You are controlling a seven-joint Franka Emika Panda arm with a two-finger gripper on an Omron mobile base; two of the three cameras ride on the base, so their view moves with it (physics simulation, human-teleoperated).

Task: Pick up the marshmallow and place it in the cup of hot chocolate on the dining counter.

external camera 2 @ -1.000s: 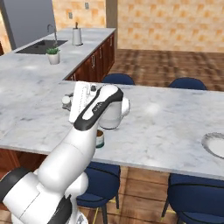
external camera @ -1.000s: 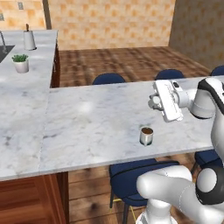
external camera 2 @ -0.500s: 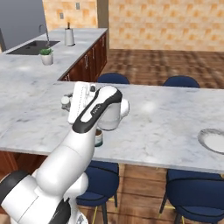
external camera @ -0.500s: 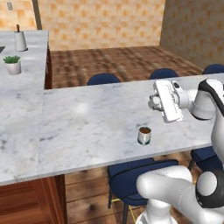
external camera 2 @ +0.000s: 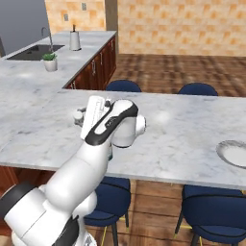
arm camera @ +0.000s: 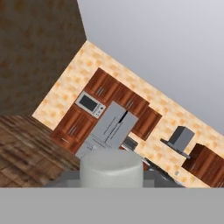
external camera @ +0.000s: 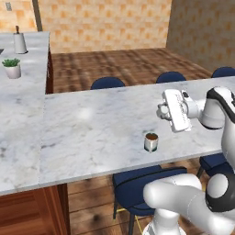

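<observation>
Mug sitting alone near counter edge, hand raised above it

Writing or labels: none readable on any item. Mug is standing upright on the dining counter, near the front edge, opening facing up, brown liquid showing at the top; body is white with a darker greenish band low down. Handle direction is too small to tell. In the right base view the mug is mostly hiding behind the arm, just a sliver showing at the forearm's edge.

Marshmallow: cannot pick it out on the counter in either base view.

Gripper is hovering above the counter, up and to the right of the mug, well apart from it, hand tilting sideways so it is pointing roughly level across the room rather than down. In the right base view the gripper is showing at the left of the white hand. Fingers are too small and blurred, so spread or pressed together cannot be told.

Hand view is looking at a tilted far wall with a fridge, microwave and wood cabinets. Round grey plate is lying at the right end of the counter. Potted plant is standing on the side counter.
</observation>
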